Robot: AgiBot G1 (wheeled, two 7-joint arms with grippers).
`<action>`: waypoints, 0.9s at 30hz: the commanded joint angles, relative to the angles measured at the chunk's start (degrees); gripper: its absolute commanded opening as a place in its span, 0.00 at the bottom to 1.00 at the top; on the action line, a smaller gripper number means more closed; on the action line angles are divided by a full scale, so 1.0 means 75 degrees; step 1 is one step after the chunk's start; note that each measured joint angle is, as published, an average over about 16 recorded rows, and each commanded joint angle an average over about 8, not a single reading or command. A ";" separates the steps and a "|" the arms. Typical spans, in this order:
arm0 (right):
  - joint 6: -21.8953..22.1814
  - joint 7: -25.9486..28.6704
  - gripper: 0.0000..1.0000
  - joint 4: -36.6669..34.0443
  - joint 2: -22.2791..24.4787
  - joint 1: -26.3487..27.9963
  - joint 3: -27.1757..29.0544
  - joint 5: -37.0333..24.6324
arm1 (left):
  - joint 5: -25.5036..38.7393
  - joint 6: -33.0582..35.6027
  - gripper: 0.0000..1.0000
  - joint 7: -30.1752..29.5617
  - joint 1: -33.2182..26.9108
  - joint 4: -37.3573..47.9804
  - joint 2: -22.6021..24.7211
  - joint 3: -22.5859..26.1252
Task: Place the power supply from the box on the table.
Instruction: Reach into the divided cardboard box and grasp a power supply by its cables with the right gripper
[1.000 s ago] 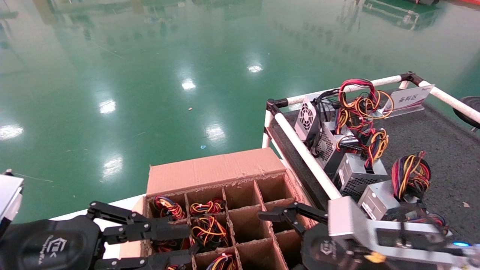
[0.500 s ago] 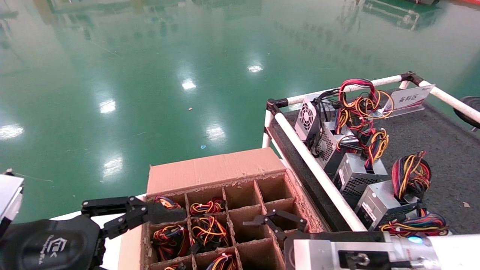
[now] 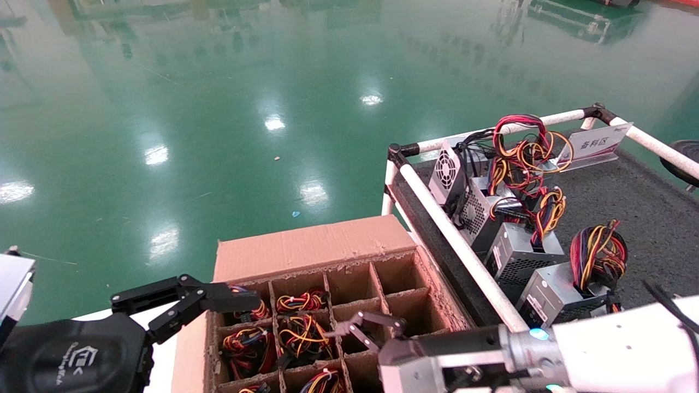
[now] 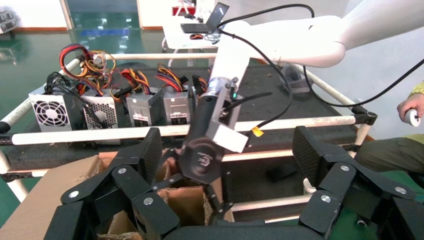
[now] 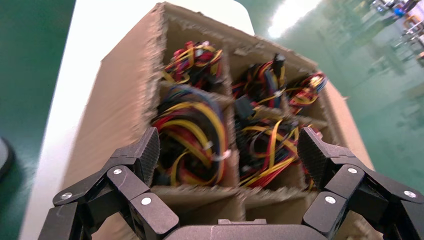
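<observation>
With jaws wide and empty, the right pincer [image 3: 367, 331] hovered over the brown corrugated cardboard box [image 3: 306, 248], where the wire-bundled power supplies [image 5: 197, 137] sat just beneath it; it should probably centre on one cell and descend straight, clear of the dividers.

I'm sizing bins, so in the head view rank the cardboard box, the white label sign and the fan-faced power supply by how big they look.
1. The box, by far.
2. and 3. The power supply and the label sign look alike; unranked.
</observation>
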 commanded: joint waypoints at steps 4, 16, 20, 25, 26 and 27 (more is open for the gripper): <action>0.0039 -0.0142 0.42 -0.0311 -0.0318 0.0235 -0.0076 -0.0098 | -0.0001 -0.0001 1.00 0.0001 0.0000 0.0000 -0.0001 0.0002; -0.0099 -0.0885 0.00 -0.0638 -0.0548 0.0517 -0.0281 -0.0439 | -0.0004 -0.0003 1.00 0.0003 -0.0001 0.0000 -0.0002 0.0006; -0.0039 -0.1034 0.00 -0.0795 -0.0645 0.0597 -0.0292 -0.0487 | -0.0005 -0.0003 1.00 0.0004 -0.0002 0.0000 -0.0003 0.0008; -0.0017 -0.1174 0.00 -0.0937 -0.0749 0.0669 -0.0326 -0.0547 | -0.0006 -0.0004 1.00 0.0005 -0.0002 0.0000 -0.0004 0.0009; -0.0021 -0.1194 0.00 -0.0958 -0.0766 0.0682 -0.0335 -0.0559 | -0.0007 -0.0004 1.00 0.0005 -0.0002 0.0000 -0.0004 0.0010; -0.0025 -0.1210 0.00 -0.0977 -0.0784 0.0695 -0.0345 -0.0572 | -0.0007 -0.0004 1.00 0.0005 -0.0002 0.0000 -0.0004 0.0010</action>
